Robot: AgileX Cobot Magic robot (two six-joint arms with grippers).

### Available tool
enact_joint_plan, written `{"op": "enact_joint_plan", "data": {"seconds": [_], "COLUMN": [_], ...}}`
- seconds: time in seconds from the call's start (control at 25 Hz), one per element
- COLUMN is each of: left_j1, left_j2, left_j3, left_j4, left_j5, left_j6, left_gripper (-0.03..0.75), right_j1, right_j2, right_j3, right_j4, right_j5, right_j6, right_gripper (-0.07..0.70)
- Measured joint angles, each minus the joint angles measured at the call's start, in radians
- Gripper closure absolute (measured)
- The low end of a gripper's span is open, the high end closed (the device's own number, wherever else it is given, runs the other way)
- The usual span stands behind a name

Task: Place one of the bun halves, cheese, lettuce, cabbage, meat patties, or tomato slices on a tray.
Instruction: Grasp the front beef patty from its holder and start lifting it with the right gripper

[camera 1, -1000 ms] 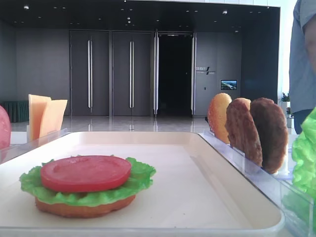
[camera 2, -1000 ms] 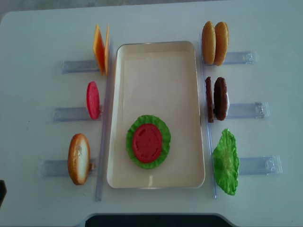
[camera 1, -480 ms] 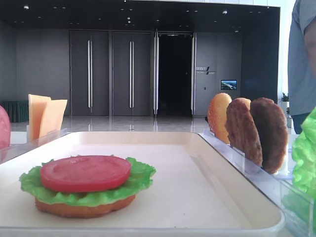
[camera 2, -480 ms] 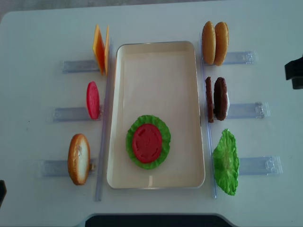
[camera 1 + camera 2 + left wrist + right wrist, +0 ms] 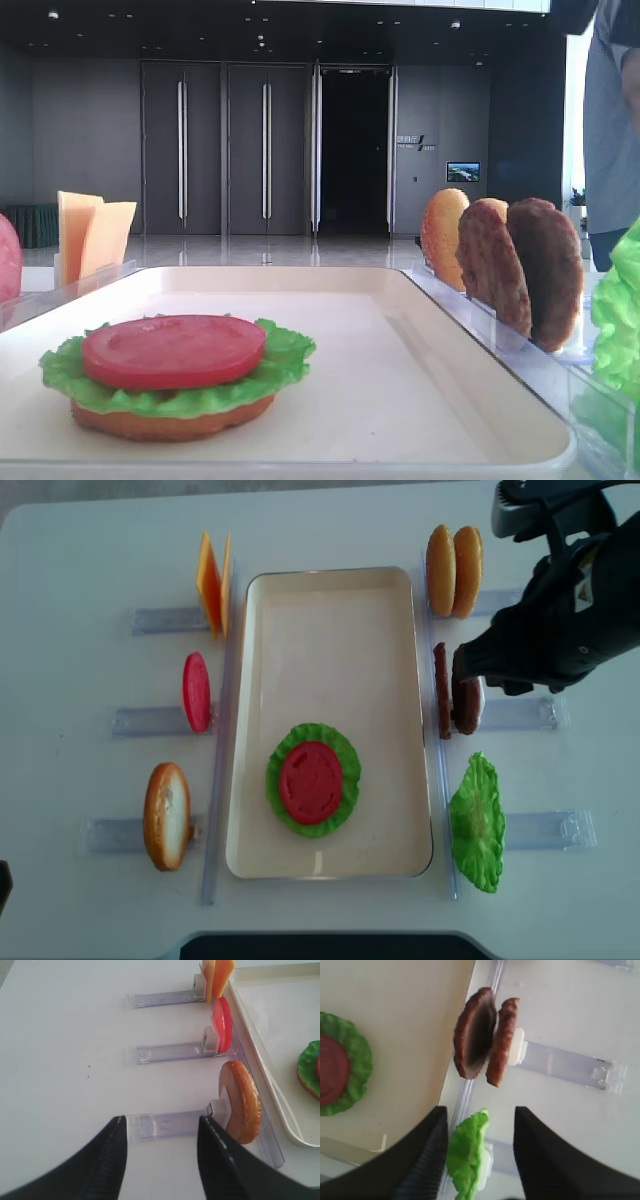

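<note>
Black right gripper (image 5: 479, 1152) open, fingertips cropped

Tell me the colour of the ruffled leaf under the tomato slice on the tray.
Bright green ruffled lettuce leaf, clearest in the low exterior view.

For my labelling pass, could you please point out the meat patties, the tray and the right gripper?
meat patties (image 5: 475, 1035): right wrist view, flat face of nearer patty.
tray (image 5: 330, 576): overhead view, far rim.
right gripper (image 5: 480, 1152): right wrist view, between open fingertips.
</note>
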Motion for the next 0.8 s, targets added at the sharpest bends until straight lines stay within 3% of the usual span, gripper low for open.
{"op": "enact_joint_plan", "data": {"seconds": [0.2,0.32,0.8], "left_j1": [0.000,0.000,0.000], "left_j2": [0.000,0.000,0.000], "left_j3": [0.000,0.000,0.000], "left_j4": [0.000,0.000,0.000], "left_j5": [0.000,0.000,0.000], "left_j6": [0.000,0.000,0.000], "left_gripper": [0.366,0.366,0.366], "right_j1": [0.006,0.006,0.006], "right_j2": [0.083,0.141,0.365], "right_j3": [-0.048,-0.081,-0.230], "right_j4": [0.007,0.033,0.104], "right_j5": [-0.027,-0.044,-0.038], "right_j6": [0.010,0.010,0.039], "right_gripper": [0.319,0.272,0.237]}}
